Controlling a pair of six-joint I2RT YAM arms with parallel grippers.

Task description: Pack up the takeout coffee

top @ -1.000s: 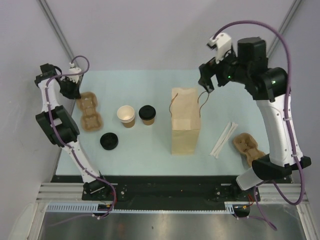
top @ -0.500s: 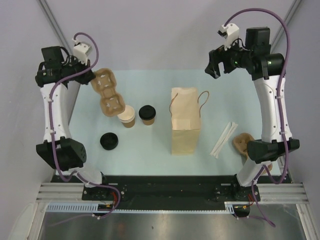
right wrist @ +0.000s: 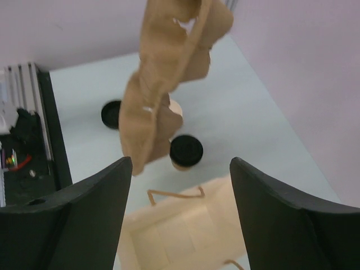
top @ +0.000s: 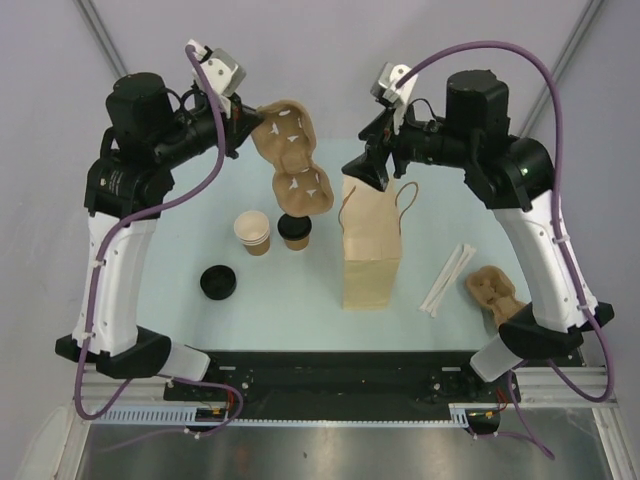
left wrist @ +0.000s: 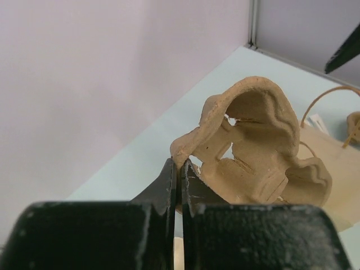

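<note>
**Pulp tray held aloft; cups on the bench, outside the bag**

Nearest the arm bases in the overhead view, a loose lid (top: 218, 282) is seen lying flat on the bench (top: 300, 300). Well apart at its 3 o'clock, white wrapped sticks (top: 449, 278) and a second pulp tray (top: 497, 295) are found.

Farther in, an open cup (top: 253, 232) is stood upright, with a lidded cup (top: 294, 229) just beside it at 3 o'clock. A paper bag (top: 372, 240) is stood upright at 3 o'clock of the lidded cup, apart from it. Its open mouth, also visible from overhead, is shown by the right wrist view.

Farthest, a pulp tray (top: 292, 160) is held in the air by the left pincer (top: 243, 128). The grip is poorly shown from overhead. In the left wrist view the pincer (left wrist: 180, 169) is seen clamped, jaws nearly touching, on the tray's thin edge (left wrist: 253, 152).

The right pincer (top: 368, 170) is placed above the bag's far end, at 3 o'clock of the tray. Its spread cannot be judged from overhead. In the right wrist view its fingers (right wrist: 67, 225) are seen set wide with nothing between them. The tray (right wrist: 163, 84), the lidded cup (right wrist: 187, 151) and the loose lid (right wrist: 111, 113) are seen beyond them.
</note>
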